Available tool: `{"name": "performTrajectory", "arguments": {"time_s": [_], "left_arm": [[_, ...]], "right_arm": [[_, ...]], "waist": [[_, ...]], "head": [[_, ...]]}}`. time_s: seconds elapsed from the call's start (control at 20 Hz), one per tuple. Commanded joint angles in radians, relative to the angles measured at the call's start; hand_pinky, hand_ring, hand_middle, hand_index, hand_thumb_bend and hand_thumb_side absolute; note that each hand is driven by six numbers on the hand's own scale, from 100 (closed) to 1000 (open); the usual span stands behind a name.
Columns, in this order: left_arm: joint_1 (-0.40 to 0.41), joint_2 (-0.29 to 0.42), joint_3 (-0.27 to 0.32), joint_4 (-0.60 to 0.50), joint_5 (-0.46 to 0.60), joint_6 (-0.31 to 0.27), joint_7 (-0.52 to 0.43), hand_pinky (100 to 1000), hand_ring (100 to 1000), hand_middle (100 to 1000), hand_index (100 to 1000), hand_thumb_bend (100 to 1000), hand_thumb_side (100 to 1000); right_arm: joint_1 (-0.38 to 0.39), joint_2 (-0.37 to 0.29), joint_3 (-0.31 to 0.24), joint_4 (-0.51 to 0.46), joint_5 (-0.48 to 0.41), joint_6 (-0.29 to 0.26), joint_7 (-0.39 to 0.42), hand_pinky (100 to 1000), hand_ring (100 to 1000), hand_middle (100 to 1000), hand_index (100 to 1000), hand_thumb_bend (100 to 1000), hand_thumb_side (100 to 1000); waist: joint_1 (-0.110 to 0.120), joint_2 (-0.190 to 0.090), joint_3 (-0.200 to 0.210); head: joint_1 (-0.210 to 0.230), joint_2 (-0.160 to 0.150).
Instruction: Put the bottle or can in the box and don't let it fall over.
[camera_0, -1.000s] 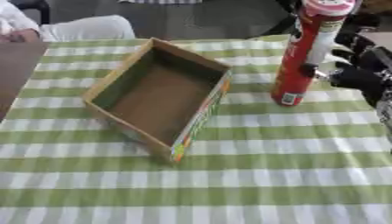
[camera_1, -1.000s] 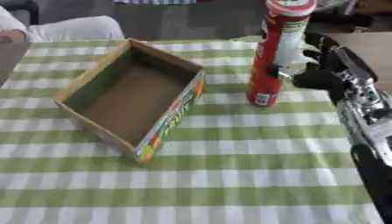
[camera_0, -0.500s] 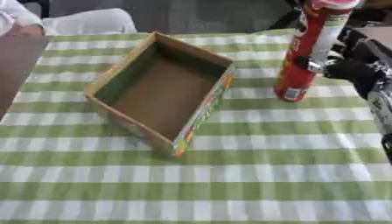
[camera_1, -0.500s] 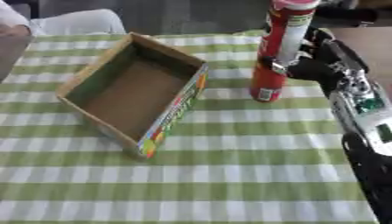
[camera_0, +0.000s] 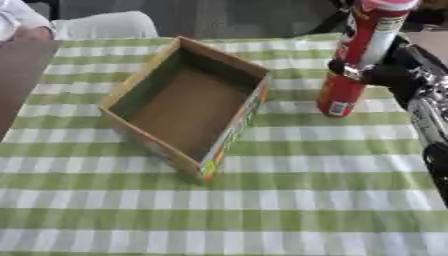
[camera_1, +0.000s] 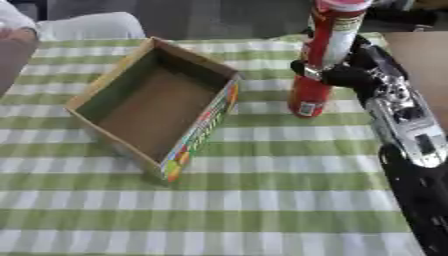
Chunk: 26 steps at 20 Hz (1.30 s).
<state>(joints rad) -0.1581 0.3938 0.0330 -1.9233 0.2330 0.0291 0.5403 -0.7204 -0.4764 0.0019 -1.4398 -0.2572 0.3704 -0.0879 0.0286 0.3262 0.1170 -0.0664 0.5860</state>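
A tall red can with a pale band near its top was seen standing upright on the counter, which was covered by a green-and-white checked cloth. The can was placed toward the far right of the cloth, outside the box and just to its right, with a strip of cloth between them. The right hand was brought in from the right side, and its dark fingers were curled round the middle of the can, so the can was held at about half its height. The base of the can appeared to be resting on the cloth, though contact could not be confirmed from these views. The box, an open cardboard carton with a brown inside and a brightly printed strip along its near right wall, was set askew on the cloth at centre-left, its opening turned up and nothing seen inside it. The silver and black forearm of the right arm was seen running down the right edge.
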Motion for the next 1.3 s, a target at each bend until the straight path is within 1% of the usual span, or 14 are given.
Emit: {"name": "performTrajectory", "arguments": {"time_s": [0.05,0.2,0.3,0.4,0.45,0.5,0.55,0.6,0.65,0.75,0.8,0.85,1.05,1.3], "left_arm": [[-0.009,0.012,0.001,-0.020,0.002,-0.002,-0.003,709,771,761,822,461,358],[-0.009,0.011,0.001,-0.020,0.003,-0.003,-0.003,710,771,761,822,454,363],[-0.009,0.010,0.001,-0.020,0.004,-0.003,-0.002,710,771,761,820,447,367],[-0.008,0.010,0.002,-0.020,0.004,-0.003,-0.002,710,770,761,818,441,369],[-0.007,0.010,0.002,-0.020,0.005,-0.003,-0.001,710,770,761,818,441,369],[-0.007,0.010,0.002,-0.020,0.005,-0.004,-0.001,711,770,761,816,437,370],[-0.007,0.010,0.002,-0.020,0.005,-0.004,-0.001,711,770,761,816,437,370],[-0.007,0.010,0.002,-0.020,0.006,-0.004,-0.001,711,770,761,814,433,371],[-0.006,0.010,0.002,-0.020,0.006,-0.004,-0.001,711,770,761,813,431,372],[-0.006,0.010,0.002,-0.020,0.006,-0.004,-0.001,711,770,761,810,428,373],[-0.006,0.010,0.002,-0.020,0.006,-0.004,-0.001,711,770,761,805,424,375],[-0.006,0.010,0.002,-0.020,0.006,-0.004,-0.001,711,770,761,805,423,375],[-0.005,0.010,0.002,-0.021,0.006,-0.004,-0.001,711,770,760,795,417,377],[-0.004,0.011,0.003,-0.022,0.007,-0.005,-0.001,712,769,761,790,411,379]], "right_arm": [[-0.028,-0.006,0.000,0.002,-0.004,-0.005,-0.005,1000,1000,1000,918,615,100],[-0.034,-0.003,0.001,0.010,-0.004,-0.005,-0.012,1000,1000,1000,842,575,100],[-0.036,-0.001,0.000,0.015,-0.008,-0.005,-0.017,1000,1000,997,791,520,100],[-0.036,0.002,-0.001,0.018,-0.022,-0.007,-0.024,1000,1000,993,741,424,100],[-0.036,0.003,-0.001,0.019,-0.033,-0.008,-0.027,1000,1000,993,741,424,100],[-0.036,0.003,0.000,0.020,-0.044,-0.010,-0.029,1000,1000,991,702,346,100],[-0.036,0.003,0.000,0.020,-0.056,-0.012,-0.032,1000,1000,991,702,346,100],[-0.035,0.003,0.002,0.021,-0.065,-0.014,-0.035,1000,1000,989,650,277,100],[-0.036,0.003,0.003,0.021,-0.073,-0.016,-0.038,1000,1000,989,602,242,100],[-0.037,0.002,0.006,0.021,-0.082,-0.019,-0.042,1000,1000,988,558,180,100],[-0.038,0.001,0.007,0.022,-0.084,-0.020,-0.045,1000,1000,989,514,100,100],[-0.039,0.001,0.008,0.023,-0.084,-0.020,-0.050,1000,1000,989,509,100,100],[-0.041,-0.001,0.013,0.020,-0.086,-0.021,-0.065,1000,1000,992,421,100,100],[-0.045,-0.006,0.021,-0.010,-0.067,-0.028,-0.077,1000,1000,997,370,100,100]], "waist": [[0.001,-0.014,0.002],[0.000,-0.012,0.002],[0.000,-0.011,0.002],[0.000,-0.010,0.003],[0.000,-0.009,0.003],[0.000,-0.009,0.003],[0.000,-0.009,0.003],[0.000,-0.009,0.003],[0.000,-0.009,0.002],[0.000,-0.010,0.002],[0.000,-0.010,0.001],[0.000,-0.010,0.001],[0.000,-0.011,0.001],[0.000,-0.012,-0.001]], "head": [[-0.007,-0.011],[-0.007,-0.011],[-0.007,-0.012],[-0.007,-0.012],[-0.007,-0.011],[-0.007,-0.011],[-0.007,-0.011],[-0.007,-0.012],[-0.007,-0.012],[-0.007,-0.012],[-0.007,-0.012],[-0.008,-0.011],[-0.008,-0.010],[-0.007,-0.006]]}}
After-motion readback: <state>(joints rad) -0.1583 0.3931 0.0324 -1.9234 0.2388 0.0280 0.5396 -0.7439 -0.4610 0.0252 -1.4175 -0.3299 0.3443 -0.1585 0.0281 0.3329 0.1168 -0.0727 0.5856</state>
